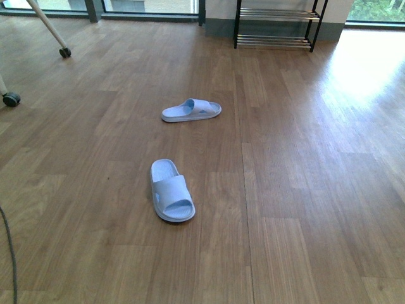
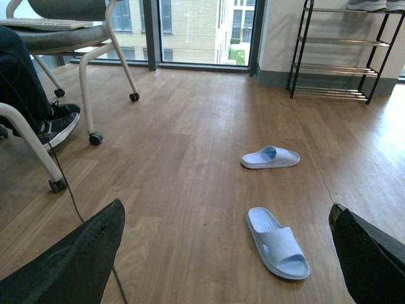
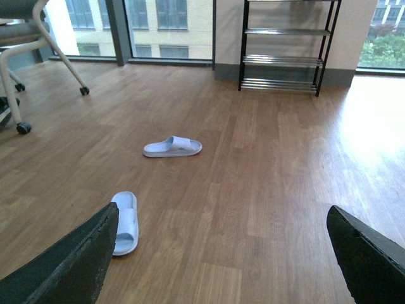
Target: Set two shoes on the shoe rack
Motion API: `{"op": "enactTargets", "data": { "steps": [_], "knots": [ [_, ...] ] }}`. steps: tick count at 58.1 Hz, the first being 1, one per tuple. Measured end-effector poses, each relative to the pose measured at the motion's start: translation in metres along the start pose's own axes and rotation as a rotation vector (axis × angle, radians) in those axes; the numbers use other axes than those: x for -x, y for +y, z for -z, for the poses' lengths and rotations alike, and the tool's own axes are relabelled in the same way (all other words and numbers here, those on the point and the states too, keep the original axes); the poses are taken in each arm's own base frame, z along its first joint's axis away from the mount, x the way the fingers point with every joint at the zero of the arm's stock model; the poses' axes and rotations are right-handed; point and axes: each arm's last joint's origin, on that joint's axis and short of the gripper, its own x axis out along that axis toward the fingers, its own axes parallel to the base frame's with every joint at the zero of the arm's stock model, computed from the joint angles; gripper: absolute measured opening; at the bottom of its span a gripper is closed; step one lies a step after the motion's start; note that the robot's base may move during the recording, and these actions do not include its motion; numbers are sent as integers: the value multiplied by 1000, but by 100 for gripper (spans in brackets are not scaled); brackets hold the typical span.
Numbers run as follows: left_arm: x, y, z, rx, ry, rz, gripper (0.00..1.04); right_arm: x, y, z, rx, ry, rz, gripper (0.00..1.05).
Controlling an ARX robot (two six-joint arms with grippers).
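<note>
Near sandal (image 1: 171, 190) points toward camera — far sandal (image 1: 191, 110) crosswise (toe right).

- A brown wood-plank floor (image 1: 285, 190) ran through the whole room.
- Tall windows (image 2: 190, 28) lined the far side, with buildings outside.
- A pale wall (image 3: 228, 31) with grey skirting stood between them.
- A bright patch of daylight (image 1: 364, 69) lay on the boards at far right.
- A white-framed chair (image 2: 57, 38) on casters stood at far left.

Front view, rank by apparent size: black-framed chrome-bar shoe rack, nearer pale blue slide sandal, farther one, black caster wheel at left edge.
1. Black-framed chrome-bar shoe rack, though cropped at the top.
2. Nearer pale blue rubber slide sandal.
3. Farther pale blue rubber slide sandal; smaller probably only through distance.
4. Black caster wheel.
</note>
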Motion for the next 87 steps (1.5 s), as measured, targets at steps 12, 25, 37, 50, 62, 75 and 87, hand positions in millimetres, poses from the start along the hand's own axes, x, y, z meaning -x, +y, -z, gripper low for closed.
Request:
{"op": "enactTargets", "data": {
  "steps": [12, 25, 37, 50, 62, 75, 87],
  "knots": [
    [0, 0, 0, 0, 0, -2, 95, 0, 0, 0, 0, 0, 1, 95],
    [0, 0, 0, 0, 0, -1, 95, 0, 0, 0, -1, 2, -2, 95],
    [0, 0, 0, 0, 0, -1, 95, 0, 0, 0, -1, 1, -2, 95],
    [0, 0, 0, 0, 0, 0, 95, 0, 0, 0, -1, 2, 1, 95],
    [0, 0, 0, 0, 0, 0, 95, 0, 0, 0, -1, 1, 1, 95],
    [0, 0, 0, 0, 0, 0, 95, 0, 0, 0, -1, 1, 0, 95],
    [0, 0, 0, 0, 0, 0, 95, 0, 0, 0, -1, 1, 0, 95]
  ]
}}
